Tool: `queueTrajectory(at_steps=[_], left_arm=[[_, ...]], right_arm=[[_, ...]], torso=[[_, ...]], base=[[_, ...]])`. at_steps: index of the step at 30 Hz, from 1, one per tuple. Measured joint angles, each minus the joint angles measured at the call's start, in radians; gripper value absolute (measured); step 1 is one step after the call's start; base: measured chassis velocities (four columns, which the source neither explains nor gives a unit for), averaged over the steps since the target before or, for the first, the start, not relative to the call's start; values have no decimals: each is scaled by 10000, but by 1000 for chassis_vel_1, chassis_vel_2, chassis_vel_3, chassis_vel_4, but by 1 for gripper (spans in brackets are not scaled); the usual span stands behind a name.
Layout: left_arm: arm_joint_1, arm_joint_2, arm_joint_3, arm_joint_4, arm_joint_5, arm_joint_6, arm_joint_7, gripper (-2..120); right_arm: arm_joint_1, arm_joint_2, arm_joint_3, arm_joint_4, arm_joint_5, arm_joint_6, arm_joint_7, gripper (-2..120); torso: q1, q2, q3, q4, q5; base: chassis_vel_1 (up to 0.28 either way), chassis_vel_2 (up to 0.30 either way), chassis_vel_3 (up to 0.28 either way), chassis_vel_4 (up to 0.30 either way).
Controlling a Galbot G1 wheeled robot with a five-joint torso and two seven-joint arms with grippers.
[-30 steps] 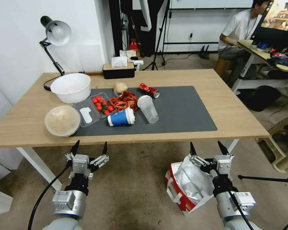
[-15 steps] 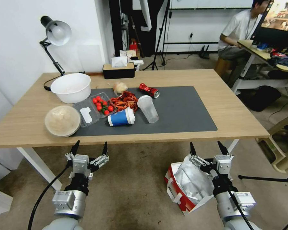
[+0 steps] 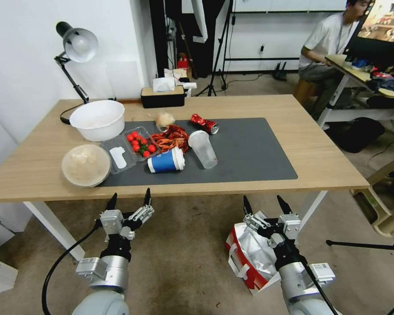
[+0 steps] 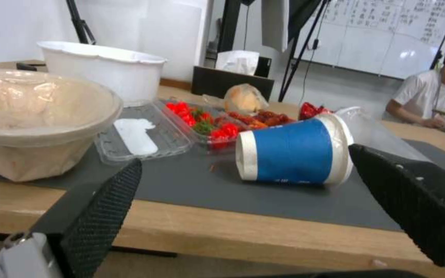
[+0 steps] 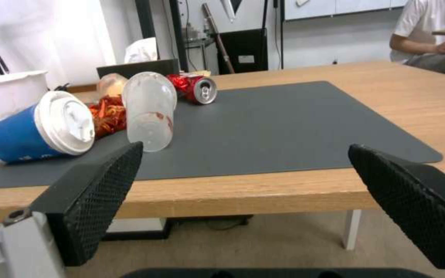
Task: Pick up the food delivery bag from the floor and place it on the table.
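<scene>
Two grippers are raised in front of the near edge of one table (image 3: 319,153), both with jaws spread apart and holding nothing. The left gripper (image 3: 130,200) points at the table's left portion; the right gripper (image 3: 266,204) points at its right portion. One food delivery bag (image 3: 245,258) stands on the floor (image 3: 184,258), below and just behind the right gripper's jaws, not touched by them; its silver lining faces up and its red and white wall carries a white strap handle. On the table, one dark mat (image 3: 249,153) lies ahead of both grippers. Beyond the left jaws sit two bowls: one white bowl (image 3: 97,120) and one covered bowl (image 3: 85,165). Between the two jaw lines lie two cups on their sides, one blue cup (image 3: 165,160) and one clear cup (image 3: 202,149), plus one crushed red can (image 3: 204,123) and one clear tray of tomatoes (image 3: 131,147). One desk lamp (image 3: 76,46) and one tissue box (image 3: 162,95) stand at the far edge.
</scene>
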Motion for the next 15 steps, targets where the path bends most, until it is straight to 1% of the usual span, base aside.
queueTrajectory(at_steps=[5,15], left_arm=[[115,-26,-85,-126,19,-51,-16,100],[383,56,-195,-138,83,-244,53,100]], right_arm=[[28,-11,71,88,-37,69,2,100],[-50,-39,135,177,-104,84,0,100]], torso=[[-1,0,0,0,-1],[-1,1,-1,1,-2]], base=[[0,0,0,0],[0,0,0,0]])
